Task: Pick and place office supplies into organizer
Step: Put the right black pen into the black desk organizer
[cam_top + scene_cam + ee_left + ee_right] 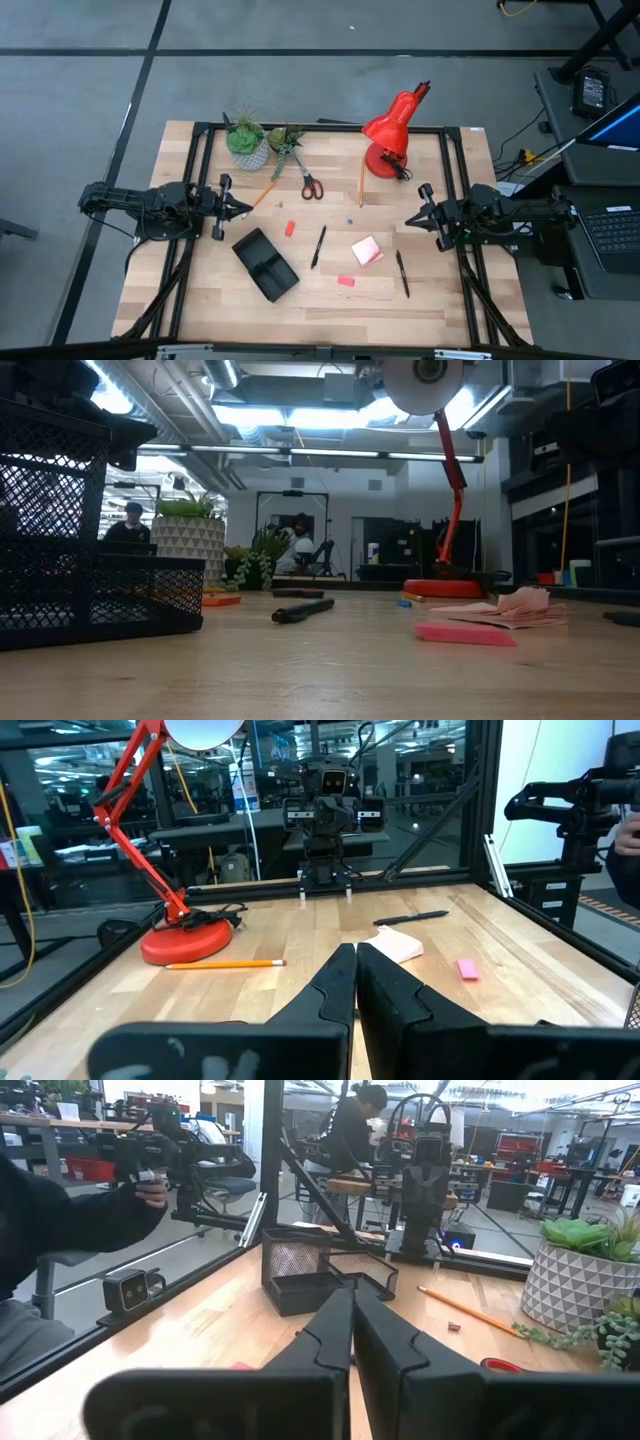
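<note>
The office supplies lie loose on the wooden table: red-handled scissors (308,184), two pencils (264,193) (361,182), two black pens (318,246) (402,273), a pink sticky-note pad (367,250), a red eraser (290,228) and a pink eraser (346,281). The black mesh organizer (265,264) stands slantwise at the near middle. My left gripper (246,208) hovers shut at the left side, pointing level toward the table's middle. My right gripper (408,220) hovers shut at the right side, facing it. Neither holds anything.
A red desk lamp (393,135) and two potted plants (247,142) (285,139) stand along the far edge. A black frame (203,180) runs round the tabletop. A person's sleeve and hand (80,1210) show beyond the table in the right wrist view.
</note>
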Robot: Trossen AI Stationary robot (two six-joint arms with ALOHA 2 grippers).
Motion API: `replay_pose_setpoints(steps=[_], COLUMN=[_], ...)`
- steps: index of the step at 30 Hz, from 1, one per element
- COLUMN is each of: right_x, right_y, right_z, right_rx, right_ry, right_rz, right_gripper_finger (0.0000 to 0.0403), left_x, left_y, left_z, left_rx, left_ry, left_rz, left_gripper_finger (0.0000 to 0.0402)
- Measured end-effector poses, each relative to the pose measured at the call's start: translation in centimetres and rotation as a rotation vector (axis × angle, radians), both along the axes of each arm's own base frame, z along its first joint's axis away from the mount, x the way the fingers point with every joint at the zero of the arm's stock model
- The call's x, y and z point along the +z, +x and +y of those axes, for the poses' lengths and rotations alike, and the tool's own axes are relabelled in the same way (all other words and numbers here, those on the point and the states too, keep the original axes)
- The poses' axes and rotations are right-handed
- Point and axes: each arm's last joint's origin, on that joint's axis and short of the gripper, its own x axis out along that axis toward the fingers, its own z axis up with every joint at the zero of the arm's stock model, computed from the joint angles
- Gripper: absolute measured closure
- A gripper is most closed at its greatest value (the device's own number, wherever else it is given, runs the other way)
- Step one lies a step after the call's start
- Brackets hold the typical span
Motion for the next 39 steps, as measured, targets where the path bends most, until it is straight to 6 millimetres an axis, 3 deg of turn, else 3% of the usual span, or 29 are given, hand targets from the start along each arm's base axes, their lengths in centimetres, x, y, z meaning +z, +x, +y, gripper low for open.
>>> replay_pose_setpoints(steps=[18, 25, 39], right_x=[0.0, -0.1, 0.3], right_y=[0.0, 0.1, 0.1], right_z=[-0.1, -0.5, -1.1], right_rx=[-0.037, -0.159, -0.245], right_ry=[0.030, 0.038, 0.027], right_rz=[0.009, 0.014, -0.030], right_gripper_finger=[0.0385, 0.0389, 0.0401], left_x=[0.2, 0.0, -0.4], left_y=[0.0, 0.1, 1.2], left_z=[0.0, 0.5, 1.3], left_rx=[0.010, 0.178, 0.239], left_ry=[-0.008, -0.020, -0.088], left_rz=[-0.024, 0.002, 0.084], left_gripper_finger=[0.0395, 0.0397, 0.0399])
